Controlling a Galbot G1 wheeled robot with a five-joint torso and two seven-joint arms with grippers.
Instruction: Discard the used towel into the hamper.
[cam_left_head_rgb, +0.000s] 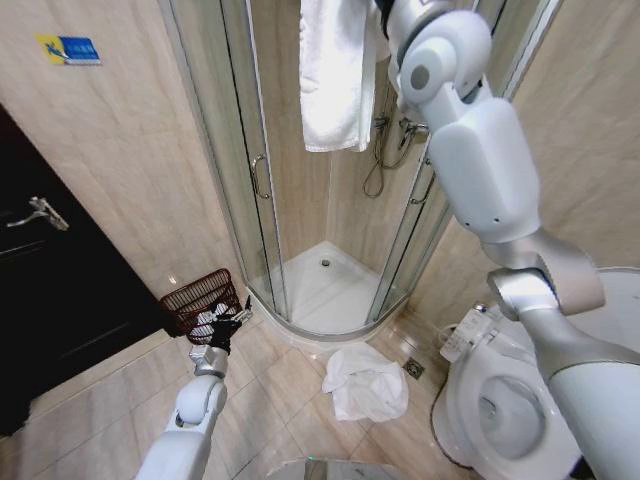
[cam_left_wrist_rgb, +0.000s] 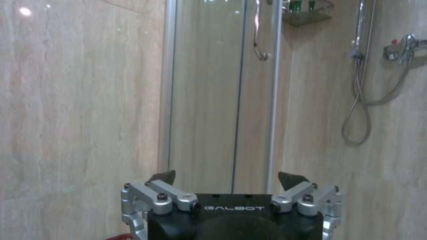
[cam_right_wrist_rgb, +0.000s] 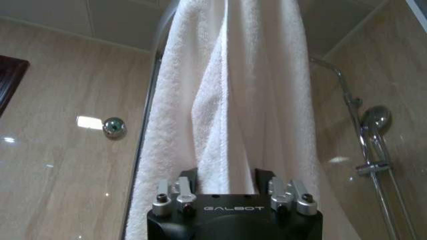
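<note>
A white towel (cam_left_head_rgb: 335, 80) hangs in long folds in front of the shower glass. My right arm is raised high, and the right gripper (cam_right_wrist_rgb: 227, 176) is closing on the towel (cam_right_wrist_rgb: 227, 100) near its upper part. The hamper (cam_left_head_rgb: 197, 297), a dark red-brown wire basket, stands on the floor by the wall, left of the shower. Down low, my left gripper (cam_left_head_rgb: 228, 325) hovers just in front of the hamper. In the left wrist view this gripper (cam_left_wrist_rgb: 227, 179) is open and holds nothing.
A second white towel (cam_left_head_rgb: 365, 382) lies crumpled on the tiles in front of the curved shower enclosure (cam_left_head_rgb: 262, 180). A toilet (cam_left_head_rgb: 505, 400) stands at the right, a dark door (cam_left_head_rgb: 50, 300) at the left. Floor tiles lie between hamper and toilet.
</note>
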